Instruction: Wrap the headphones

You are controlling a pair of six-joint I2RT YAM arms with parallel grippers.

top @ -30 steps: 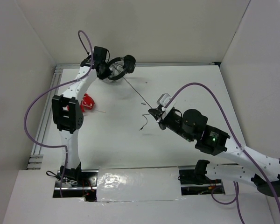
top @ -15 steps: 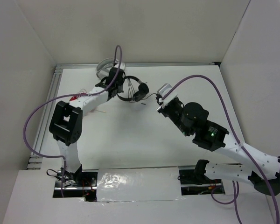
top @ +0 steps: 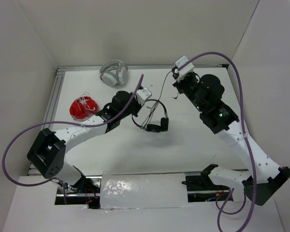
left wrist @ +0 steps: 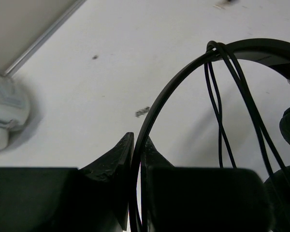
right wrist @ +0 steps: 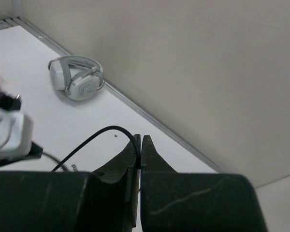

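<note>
Headphones (top: 158, 127), black and thin-banded, hang above the middle of the white table (top: 193, 145), gripped between two robot arms. The overhead view shows the left gripper (top: 136, 112) reaching in from the left and the right gripper (top: 175, 72) raised near the back wall (top: 150, 34), with the cable (top: 163, 87) running up from the headset to it. Only the left wrist view settles the grip: the left gripper (left wrist: 137, 140) has its jaws closed on the headband (left wrist: 183, 72), which arcs up and to the right between them, and several strands of cable (left wrist: 217, 111) are draped over the top of the band. The right wrist view shows the right gripper (right wrist: 139, 137) with jaws nearly together, pinching the cable (right wrist: 87, 142) as it curves off to the lower left. White headphones (top: 114, 72) lie by the back edge of the table, seen from above, in the right wrist view (right wrist: 77, 77), and blurred at the left wrist view's edge (left wrist: 5, 116). Red headphones (top: 84, 106) rest at the table's left side, whole only from above.
</note>
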